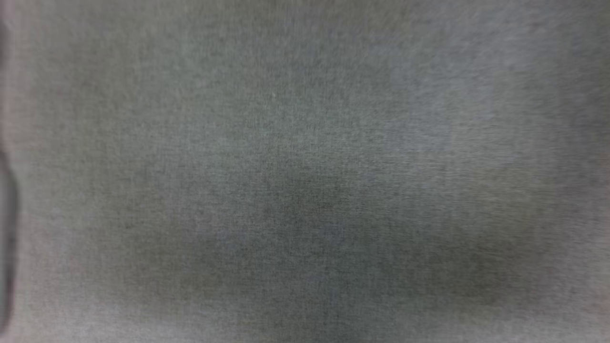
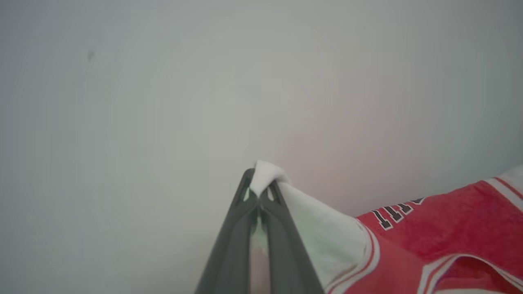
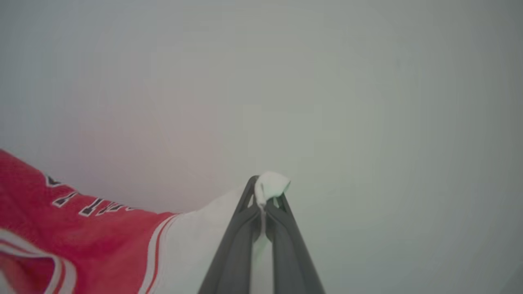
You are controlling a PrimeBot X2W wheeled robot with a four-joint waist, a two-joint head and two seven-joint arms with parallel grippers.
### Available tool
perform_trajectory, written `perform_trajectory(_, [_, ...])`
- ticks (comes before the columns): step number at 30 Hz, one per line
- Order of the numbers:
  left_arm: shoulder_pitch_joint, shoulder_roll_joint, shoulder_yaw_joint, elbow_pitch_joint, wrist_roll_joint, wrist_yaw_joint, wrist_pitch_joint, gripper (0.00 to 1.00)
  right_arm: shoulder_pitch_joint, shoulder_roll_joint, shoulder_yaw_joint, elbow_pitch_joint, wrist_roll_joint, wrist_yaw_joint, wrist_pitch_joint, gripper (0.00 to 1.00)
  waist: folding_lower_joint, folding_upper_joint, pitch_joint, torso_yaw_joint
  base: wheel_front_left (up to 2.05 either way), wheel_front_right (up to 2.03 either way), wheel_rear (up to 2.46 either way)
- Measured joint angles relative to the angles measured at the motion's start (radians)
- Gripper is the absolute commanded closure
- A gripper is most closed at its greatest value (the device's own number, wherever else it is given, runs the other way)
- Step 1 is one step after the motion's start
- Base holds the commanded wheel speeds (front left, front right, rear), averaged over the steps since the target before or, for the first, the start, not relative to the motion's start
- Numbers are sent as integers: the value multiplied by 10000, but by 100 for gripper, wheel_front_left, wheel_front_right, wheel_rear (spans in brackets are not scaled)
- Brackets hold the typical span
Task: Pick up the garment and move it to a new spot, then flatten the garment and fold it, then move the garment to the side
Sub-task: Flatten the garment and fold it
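The garment (image 2: pixel 441 228) is a red jersey with white sleeves, striped trim and black white-outlined lettering. In the left wrist view my left gripper (image 2: pixel 261 183) is shut on the tip of one white sleeve, and the red body stretches off to the lower right. In the right wrist view my right gripper (image 3: pixel 267 190) is shut on the tip of the other white sleeve, with the garment (image 3: pixel 81 232) running off to the lower left. The cloth sags between the two grips. The jersey's lower part is out of frame.
A plain pale grey surface (image 2: pixel 163 102) lies behind both grippers, also seen in the right wrist view (image 3: pixel 367 102). The head view is a blurred grey weave (image 1: pixel 305 171) at close range, with a dark edge (image 1: pixel 7 238) at its far left.
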Motion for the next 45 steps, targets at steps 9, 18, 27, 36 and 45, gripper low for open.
perform_trajectory(9, [1611,-330,-445,1308,-876,-201,757,100,1591,-25,947,579,3010,2,696,100,0,0,219,388,0,0,0])
perform_trajectory(18, [4165,389,-1651,46,-1885,-215,2644,100,4318,-1185,2002,-867,6266,2,3653,100,0,0,-1123,484,0,0,0])
perform_trajectory(27, [7688,2034,-1988,-2197,-2341,-4,3195,100,7900,-2815,2686,-3168,7582,2,4949,100,0,0,-2847,271,0,0,0])
perform_trajectory(36, [11834,3549,-1864,-6130,-3223,1484,4111,100,11190,-4186,3041,-5315,8301,6,6172,100,0,0,-4309,37,0,0,0])
perform_trajectory(45, [15346,5001,-1618,-9697,-3965,3273,4596,100,14065,-5020,2823,-6913,8845,6,7242,100,0,0,-5059,-66,0,0,0])
